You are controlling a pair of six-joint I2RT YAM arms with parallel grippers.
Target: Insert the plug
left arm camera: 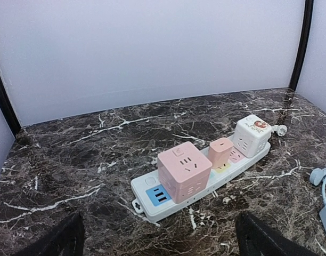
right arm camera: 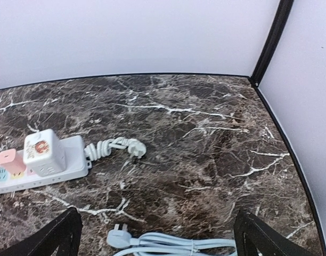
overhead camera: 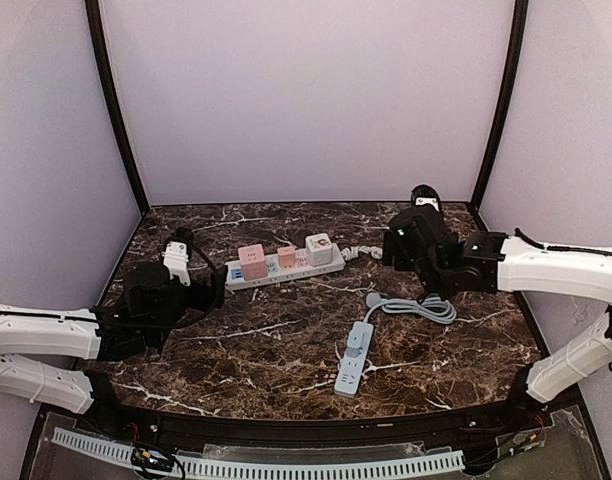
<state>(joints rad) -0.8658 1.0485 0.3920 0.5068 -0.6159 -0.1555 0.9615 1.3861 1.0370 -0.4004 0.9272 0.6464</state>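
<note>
A light-blue plug (right arm camera: 116, 238) lies flat on the marble with its bundled cable (right arm camera: 179, 246), which leads to a light-blue power strip (overhead camera: 353, 360). Farther back lies a white power strip (left arm camera: 152, 205) carrying a big pink cube adapter (left arm camera: 184, 170), a small pink adapter (left arm camera: 220, 153) and a white cube adapter (left arm camera: 251, 135). My left gripper (overhead camera: 216, 285) hovers open just off the white strip's left end, with nothing between its fingers (left arm camera: 62, 240). My right gripper (overhead camera: 391, 246) is open above the blue plug (overhead camera: 374, 298), past the white strip's right end, and holds nothing.
The white strip's own coiled cord and white plug (right arm camera: 123, 146) lie at its right end. Pale walls with black corner posts (right arm camera: 269, 40) close the table (overhead camera: 256, 340) at the back and sides.
</note>
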